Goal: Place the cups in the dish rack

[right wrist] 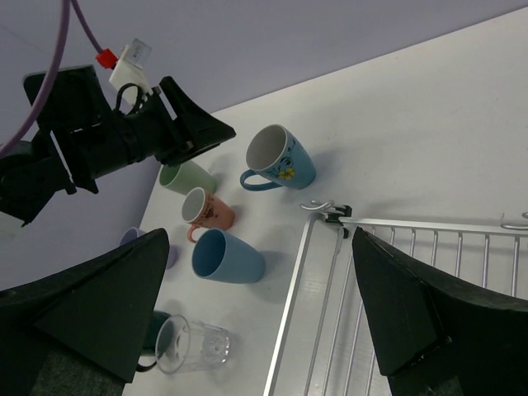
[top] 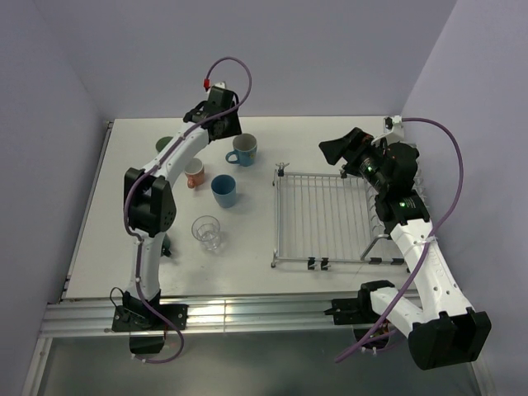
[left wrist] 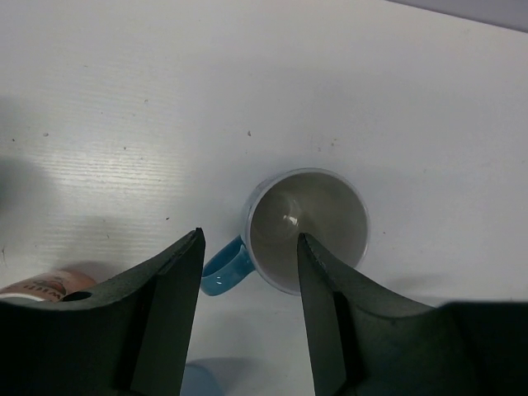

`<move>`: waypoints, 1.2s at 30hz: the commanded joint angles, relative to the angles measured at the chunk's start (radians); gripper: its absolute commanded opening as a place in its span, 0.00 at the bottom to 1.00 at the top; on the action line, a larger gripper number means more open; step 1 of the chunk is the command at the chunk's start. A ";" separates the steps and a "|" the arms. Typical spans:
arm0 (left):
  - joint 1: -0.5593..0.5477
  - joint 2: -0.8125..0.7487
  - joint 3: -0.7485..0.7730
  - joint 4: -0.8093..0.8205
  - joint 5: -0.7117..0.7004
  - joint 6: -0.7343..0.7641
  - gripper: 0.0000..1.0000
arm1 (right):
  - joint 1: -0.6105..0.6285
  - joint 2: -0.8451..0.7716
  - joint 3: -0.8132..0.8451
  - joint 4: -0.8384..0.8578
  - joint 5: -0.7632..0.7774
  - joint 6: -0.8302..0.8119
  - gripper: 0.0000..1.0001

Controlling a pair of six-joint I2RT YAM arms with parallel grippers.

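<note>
The cups stand loose at the 10 o'clock part of the table (top: 99, 272), all upright. None is in the rack (top: 318, 216), which lies flat at 3 o'clock with its raised wire section on the right.

The left gripper (left wrist: 250, 241) hangs over the light blue mug (left wrist: 307, 229) at the far end of the cluster. Its fingers (left wrist: 169, 309) are parted about half a mug's width and hold nothing. In the wrist view one tip overlaps the mug's rim (whether it touches, I cannot tell), and the handle sticks out between the tips.

From the blue cup (top: 223, 190), which has no visible handle:
- the light blue mug is at 1 o'clock
- the orange mug (top: 195, 172) is just beside it at 10 o'clock
- the glass (top: 207, 233) is apart at 7 o'clock

A green mug (right wrist: 188, 177) sits at 11 o'clock from the orange one, half hidden behind the left arm in the top view.

The right gripper (right wrist: 259, 238) hovers over the rack's far edge, pointing toward the cups. Its fingers (right wrist: 115, 297) are spread wide and hold nothing.
</note>
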 commanded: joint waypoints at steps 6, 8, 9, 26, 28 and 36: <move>-0.006 0.051 0.016 -0.006 -0.023 0.015 0.56 | -0.003 0.005 0.035 0.022 -0.007 -0.010 1.00; -0.004 0.057 -0.003 0.021 -0.018 0.020 0.56 | -0.003 0.006 0.034 0.025 -0.009 -0.012 1.00; -0.006 0.063 -0.004 0.026 -0.016 0.021 0.57 | -0.003 0.008 0.034 0.026 -0.009 -0.012 1.00; -0.006 0.185 0.071 0.015 0.033 0.024 0.46 | -0.003 0.031 0.031 0.016 -0.003 -0.021 1.00; -0.006 0.191 0.079 0.011 0.040 0.027 0.33 | -0.004 0.029 0.032 0.012 -0.001 -0.021 1.00; -0.002 0.143 0.086 0.015 0.069 0.029 0.00 | -0.003 0.024 0.032 0.011 -0.007 -0.027 1.00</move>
